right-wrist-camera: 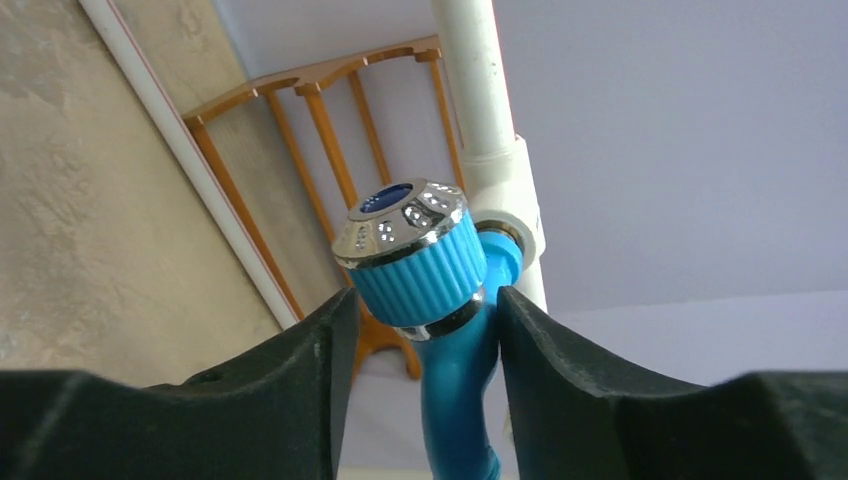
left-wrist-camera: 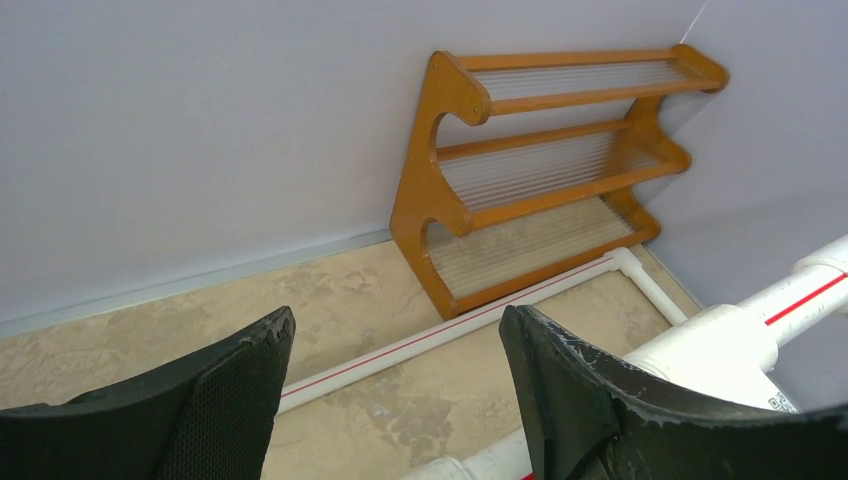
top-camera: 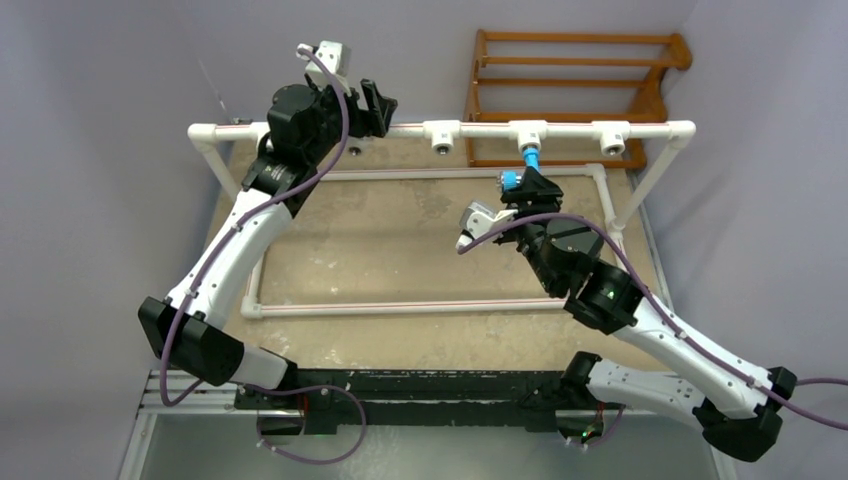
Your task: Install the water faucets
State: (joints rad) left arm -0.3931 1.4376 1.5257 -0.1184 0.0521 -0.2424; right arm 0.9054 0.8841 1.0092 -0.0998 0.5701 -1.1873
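The bright blue water faucet hangs from a white tee of the raised white pipe. In the right wrist view the faucet shows its ribbed knob with a silvery cap, and its end sits in the tee. My right gripper straddles the faucet below the knob. The right finger touches the blue body and a gap shows at the left finger. My left gripper hangs open and empty over the pipe's left part, and the pipe lies by its right finger.
More white tees sit on the raised pipe. A low white pipe frame lies on the tan board. A wooden rack stands against the back wall at the right.
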